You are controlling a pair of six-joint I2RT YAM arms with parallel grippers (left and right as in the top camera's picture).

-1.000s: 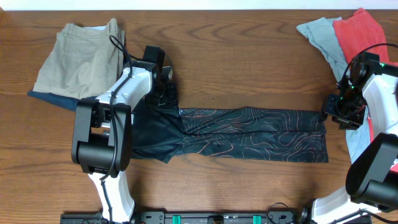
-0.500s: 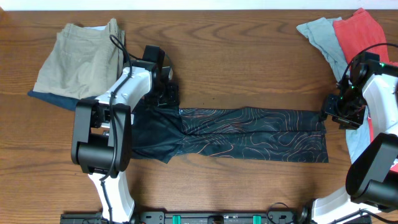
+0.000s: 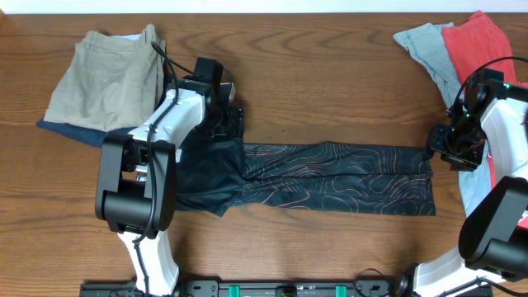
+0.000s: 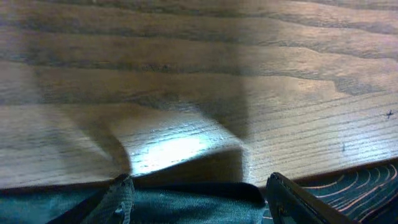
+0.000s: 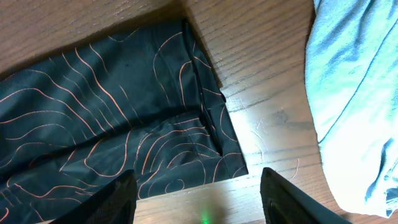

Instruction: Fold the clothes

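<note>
A: How is the thin black jersey with orange contour lines (image 3: 330,177) laid?

B: It is stretched as 1 long band across the brown wooden surface (image 3: 313,74) and is bunched at its left end.

A: And the 2 end effectors?

B: The left end effector (image 4: 202,208) is spread wide over the jersey's edge, with nothing pinched. The right end effector (image 5: 196,202) is likewise released above the far corner.

A: What is shown by the right wrist view alone?

B: Layered folds are seen at the jersey's end, near a pale blue cloth (image 5: 354,93).

No legible text, labels or numbers
</note>
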